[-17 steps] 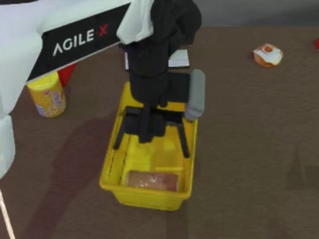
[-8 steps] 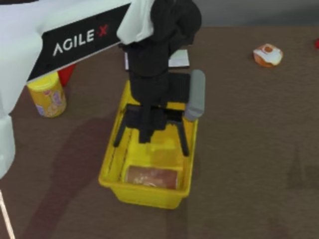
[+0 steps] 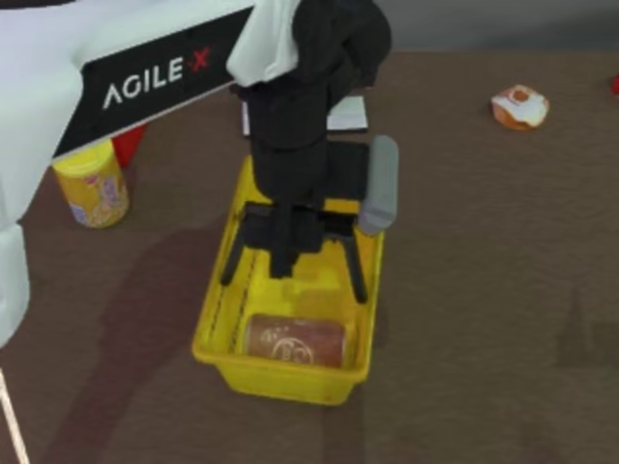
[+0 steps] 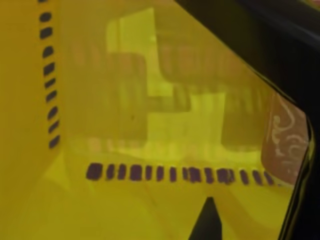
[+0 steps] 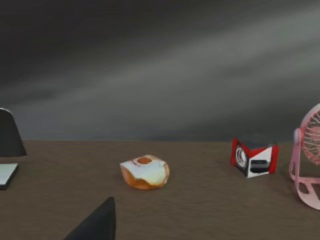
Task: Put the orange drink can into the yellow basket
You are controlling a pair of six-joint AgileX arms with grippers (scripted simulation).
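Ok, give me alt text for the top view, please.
The orange drink can lies on its side in the yellow basket, below the open left gripper. A yellow canister stands at the table's left; a small orange-and-white object lies far right.

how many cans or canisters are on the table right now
2. The orange drink can lies on its side in the yellow basket; a yellow canister stands at the table's left. The arm may hide others.

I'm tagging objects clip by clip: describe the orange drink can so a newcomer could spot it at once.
Find the yellow basket mid-table, under the left gripper. The orange drink can lies on its side inside, against the basket's near wall. It is slim, dull orange-brown with pale swirls, unlike the fatter yellow canister standing outside at the table's left.
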